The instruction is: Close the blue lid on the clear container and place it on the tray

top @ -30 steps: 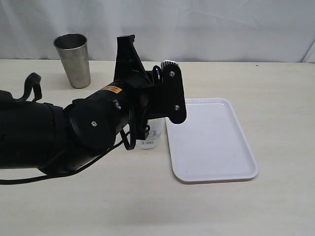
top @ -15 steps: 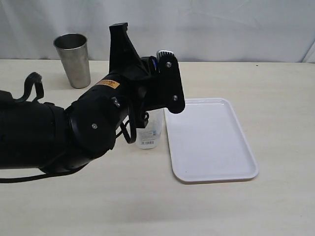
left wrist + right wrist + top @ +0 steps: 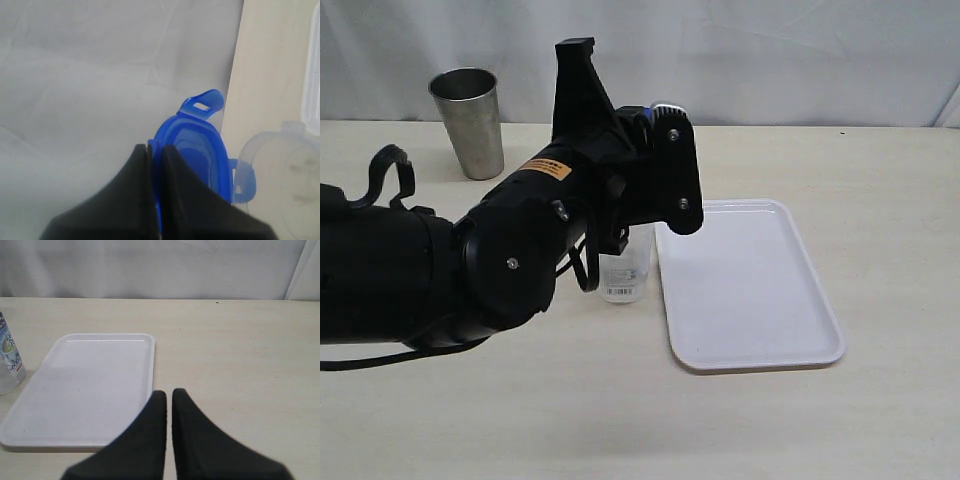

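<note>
While the clear container [image 3: 625, 268] stands upright on the worktop [image 3: 620, 420] just beside the tray [image 3: 750, 290], on the tray's long side facing the steel cup [image 3: 470, 120], the exterior view shows the bulky left arm [image 3: 510, 260] hiding most of it. The left hand [image 3: 658, 118] hangs above the container, and only a sliver of the blue lid [image 3: 642, 112] shows there. From the left wrist view, the left hand [image 3: 155, 148] is clenched on the rim of the blue lid [image 3: 197, 145], which is gripped edge-on with one snap flap sticking outward. The container's open mouth [image 3: 285, 165] lies beyond the lid and off to one side, toward the tray's edge [image 3: 312, 75], so lid and mouth are not yet lined up. From the right wrist view, the right hand [image 3: 168, 393] has its fingers pressed nearly together on nothing, hovering near the tray's corner, with the container [image 3: 7, 365] on the tray's far side. The lid is probably light, stiff and slick with floppy flaps. The tall, narrow container looks tippy, so gripping its body low seems safest.
</note>
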